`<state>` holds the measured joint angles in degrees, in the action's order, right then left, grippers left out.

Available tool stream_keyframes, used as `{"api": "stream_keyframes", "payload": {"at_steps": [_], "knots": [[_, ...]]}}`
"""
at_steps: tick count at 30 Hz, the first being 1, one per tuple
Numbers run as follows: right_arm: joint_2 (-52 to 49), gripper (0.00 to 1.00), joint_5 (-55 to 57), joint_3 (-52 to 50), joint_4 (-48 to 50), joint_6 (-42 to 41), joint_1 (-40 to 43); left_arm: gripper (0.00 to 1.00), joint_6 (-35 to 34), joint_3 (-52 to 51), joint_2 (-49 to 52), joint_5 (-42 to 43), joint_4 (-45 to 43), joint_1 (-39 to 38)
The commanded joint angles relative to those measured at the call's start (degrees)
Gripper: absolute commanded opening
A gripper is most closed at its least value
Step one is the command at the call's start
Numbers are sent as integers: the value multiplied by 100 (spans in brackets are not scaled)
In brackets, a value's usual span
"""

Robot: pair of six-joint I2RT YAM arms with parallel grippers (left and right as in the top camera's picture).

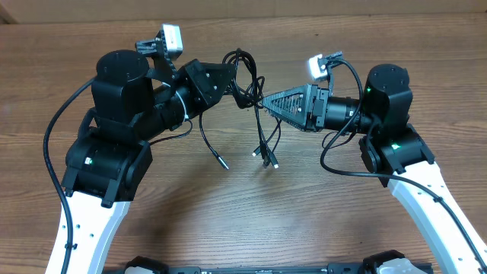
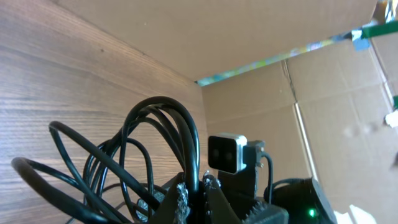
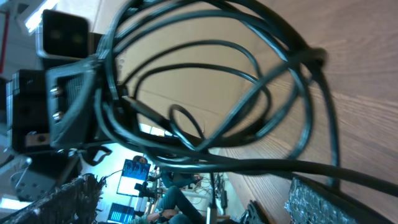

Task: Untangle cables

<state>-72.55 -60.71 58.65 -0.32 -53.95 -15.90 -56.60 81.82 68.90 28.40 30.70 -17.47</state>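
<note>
Overhead, the cables (image 1: 249,85) hang as a knotted black bundle between the two arms, above the middle of the wooden table (image 1: 228,221). The left claw (image 1: 230,74) meets the bundle from one side and the right claw (image 1: 266,103) from the other, their tips near each other. Several loose strands trail from the knot toward the near edge, and their silver-tipped plug ends (image 1: 221,164) are spread a little apart; whether they rest on the wood or dangle just above it cannot be told.

In the left wrist view, the left claw (image 2: 199,196) has its fingers (image 2: 180,200) pressed together on the cables (image 2: 163,101), which arch up from it in several stacked loops. Behind them sit the right arm's small camera (image 2: 227,152) and a cardboard wall (image 2: 323,93).

In the right wrist view, the right claw (image 3: 196,183) is spread wide, one finger (image 3: 317,199) at each lower corner. The cables (image 3: 249,165) run across the gap between them and coil upward in blurred loops.
</note>
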Motion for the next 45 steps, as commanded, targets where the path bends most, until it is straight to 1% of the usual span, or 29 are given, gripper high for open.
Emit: {"api": "stream_keyframes", "payload": {"at_steps": [1, 4, 10, 20, 23, 27, 29, 34, 35, 36, 38, 39, 42, 45], "knots": [[304, 95, -138, 94, 313, 39, -17, 4, -675, 133, -42, -39, -50, 22], [481, 95, -162, 96, 614, 168, -17, 4, -1051, 133, -42, -52, -50, 26], [769, 93, -157, 94, 754, 254, -15, 4, -1858, 133, -42, -26, -48, 105], [793, 86, -249, 94, 612, 1237, -17, 4, -3053, 133, -42, 179, -55, 105], [793, 81, -175, 94, 428, 1429, -11, 4, -3215, 133, -42, 219, -59, 105], [793, 80, 417, 94, -251, 1683, -11, 4, -3480, 133, -42, 208, -74, 105], [793, 80, 791, 94, -581, 1681, -11, 4, -3541, 133, -42, 208, -74, 105], [793, 79, 1665, 94, -997, 1676, -11, 4, -3613, 133, -42, 205, -76, 105], [793, 78, 1792, 94, -1056, 1676, -11, 4, -3626, 133, -39, 188, -74, 105], [793, 73, 1908, 94, -1108, 1676, -11, 4, -3626, 133, -39, 162, -74, 105], [787, 72, 1982, 94, -1154, 1690, -11, 4, -3626, 133, -39, 144, -74, 105], [769, 72, 1971, 94, -1163, 1847, -17, 4, -3624, 133, -39, 146, -72, 105], [761, 75, 1921, 94, -1213, 2203, -17, 4, -3624, 133, -39, 144, -72, 105], [761, 77, 1652, 94, -1226, 2802, -17, 4, -3624, 133, -39, 144, -72, 105]]}}
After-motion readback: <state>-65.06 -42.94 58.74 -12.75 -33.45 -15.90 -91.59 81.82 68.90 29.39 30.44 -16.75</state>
